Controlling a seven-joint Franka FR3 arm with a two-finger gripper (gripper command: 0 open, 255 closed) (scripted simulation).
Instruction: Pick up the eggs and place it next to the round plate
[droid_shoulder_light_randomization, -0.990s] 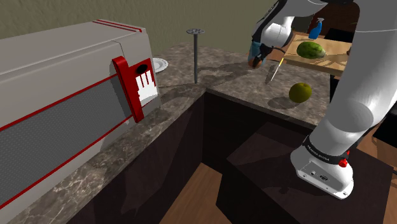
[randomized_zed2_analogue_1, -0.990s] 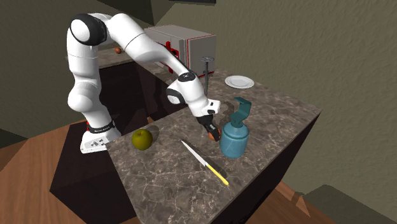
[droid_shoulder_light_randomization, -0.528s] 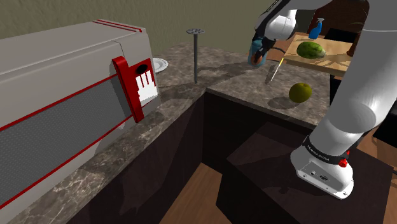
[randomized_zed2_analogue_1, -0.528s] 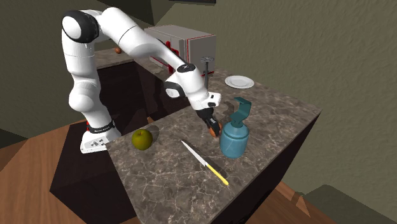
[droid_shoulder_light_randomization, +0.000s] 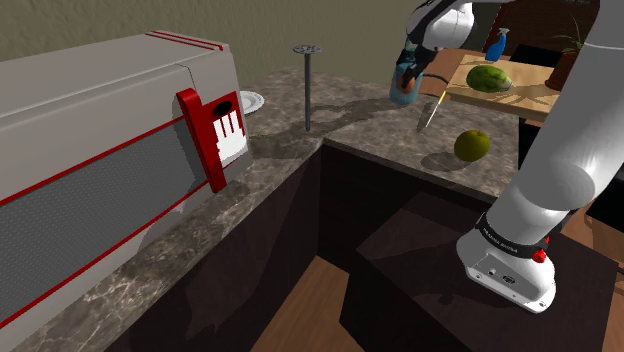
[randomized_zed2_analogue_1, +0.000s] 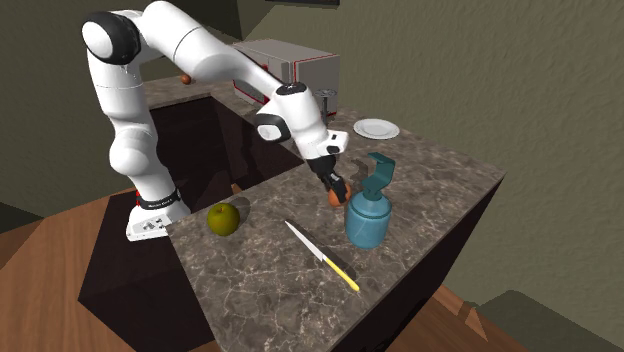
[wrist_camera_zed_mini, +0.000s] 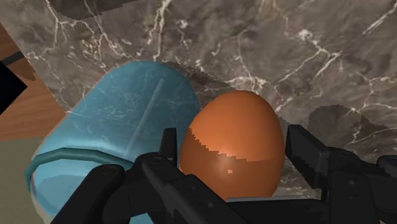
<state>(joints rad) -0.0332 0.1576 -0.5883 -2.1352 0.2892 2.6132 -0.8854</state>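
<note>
Between the fingers of the gripper: a brown egg, clasped on both sides, fingers only as far apart as the egg is wide. Gripper points down at a slant, with the egg held a little above the dark marble counter, not resting on it. Right beside the egg is a blue spray bottle. In the wrist view the egg overlaps the bottle's body; cannot tell if they touch. In the second exterior view a knife with a yellow handle lies flat nearer the counter's front edge, apart from the egg. A round green fruit sits near the counter's left edge, close to the arm's stand. Round white plate at the far corner of the counter, well apart from egg and bottle. Near the plate, a thin upright metal post with a flat top. Behind that, a white box-shaped appliance with red trim. Shoulder view: a green mango on a wooden board beyond the gripper.
</note>
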